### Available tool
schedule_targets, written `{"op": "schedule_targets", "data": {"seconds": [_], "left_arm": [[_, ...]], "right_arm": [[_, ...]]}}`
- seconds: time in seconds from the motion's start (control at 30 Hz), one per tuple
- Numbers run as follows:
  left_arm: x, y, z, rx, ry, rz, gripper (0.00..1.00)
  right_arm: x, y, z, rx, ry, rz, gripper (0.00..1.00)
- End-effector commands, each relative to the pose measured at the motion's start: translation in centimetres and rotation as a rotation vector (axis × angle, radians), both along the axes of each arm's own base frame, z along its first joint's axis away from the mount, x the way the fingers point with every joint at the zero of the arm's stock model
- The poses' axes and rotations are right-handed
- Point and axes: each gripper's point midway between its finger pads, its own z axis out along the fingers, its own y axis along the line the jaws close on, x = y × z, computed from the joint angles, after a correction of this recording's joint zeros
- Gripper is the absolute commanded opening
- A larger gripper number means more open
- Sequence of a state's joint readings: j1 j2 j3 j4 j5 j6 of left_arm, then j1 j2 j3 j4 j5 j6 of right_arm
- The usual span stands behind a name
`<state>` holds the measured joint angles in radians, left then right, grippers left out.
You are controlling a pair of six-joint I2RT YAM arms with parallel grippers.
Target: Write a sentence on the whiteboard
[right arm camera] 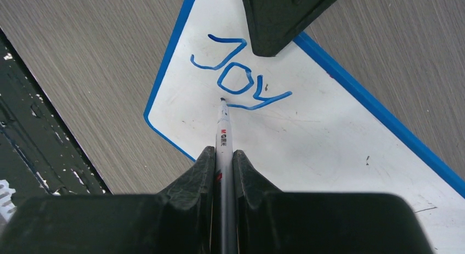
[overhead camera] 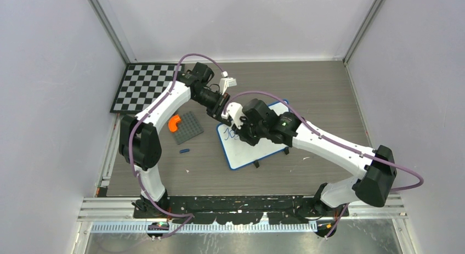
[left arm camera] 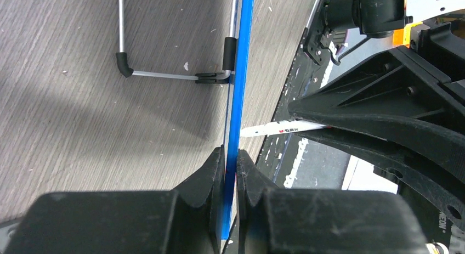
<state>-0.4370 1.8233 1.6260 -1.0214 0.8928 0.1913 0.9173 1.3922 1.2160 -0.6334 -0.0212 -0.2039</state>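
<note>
Bearing blue "Joy", the whiteboard sits in left pincer.

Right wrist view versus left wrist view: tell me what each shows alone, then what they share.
Right wrist only: the whiteboard face-on, with "Joy" written in blue, the marker tip by the letters, and the right jaws shut on the marker. Left wrist only: the board seen edge-on, the left jaws clamping its blue frame, and its wire foot. Both: the blue frame, the marker and the wood-grain table.
</note>
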Motion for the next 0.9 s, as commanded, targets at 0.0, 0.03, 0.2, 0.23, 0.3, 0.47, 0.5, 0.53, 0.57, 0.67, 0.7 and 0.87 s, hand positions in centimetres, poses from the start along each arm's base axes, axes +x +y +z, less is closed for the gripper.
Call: {"op": "schedule_targets", "data": {"seconds": [0.0, 0.03, 0.2, 0.23, 0.3, 0.47, 0.5, 0.53, 0.57, 0.67, 0.7, 0.87], "left_arm": [[-0.2, -0.4, -0.3, 0.001, 0.003, -0.012, 0.0], [-0.3, -0.4, -0.3, 0.0, 0.002, -0.014, 0.0], [-0.5, -0.4, 0.0, -0.012, -0.002, -0.03, 0.0], [-0.5, -0.4, 0.0, -0.011, -0.002, -0.032, 0.0], [-0.5, -0.3, 0.0, -0.009, -0.006, -0.033, 0.0], [-0.5, -0.3, 0.0, -0.009, -0.004, -0.034, 0.0], [-0.5, -0.3, -0.1, -0.009, -0.003, -0.034, 0.0], [-0.6, -0.4, 0.0, -0.009, -0.004, -0.036, 0.0], [-0.6, -0.4, 0.0, -0.008, -0.004, -0.035, 0.0], [-0.6, -0.3, -0.1, -0.007, -0.008, -0.03, 0.0], [-0.7, -0.3, -0.1, -0.006, -0.011, -0.03, 0.0], [-0.8, -0.5, -0.2, -0.004, -0.015, -0.03, 0.0]], "right_arm": [[-0.4, 0.8, 3.7, 0.096, -0.034, 0.04, 0.0], [-0.8, 0.5, 4.1, 0.105, -0.027, 0.049, 0.0], [-1.5, -0.9, 5.2, 0.132, 0.002, 0.047, 0.0], [-1.4, -1.3, 5.3, 0.135, 0.001, 0.035, 0.0], [-0.9, -2.2, 5.4, 0.141, -0.001, 0.002, 0.0], [0.0, -3.8, 5.8, 0.175, 0.008, -0.06, 0.0], [0.2, -4.0, 5.9, 0.186, 0.015, -0.072, 0.0], [0.4, -4.3, 6.0, 0.202, 0.025, -0.087, 0.0], [0.3, -4.4, 6.1, 0.218, 0.036, -0.093, 0.0], [0.5, -4.9, 6.0, 0.246, 0.054, -0.118, 0.0], [0.6, -5.0, 6.0, 0.25, 0.057, -0.124, 0.0], [0.6, -4.9, 5.5, 0.272, 0.079, -0.135, 0.0]]}}
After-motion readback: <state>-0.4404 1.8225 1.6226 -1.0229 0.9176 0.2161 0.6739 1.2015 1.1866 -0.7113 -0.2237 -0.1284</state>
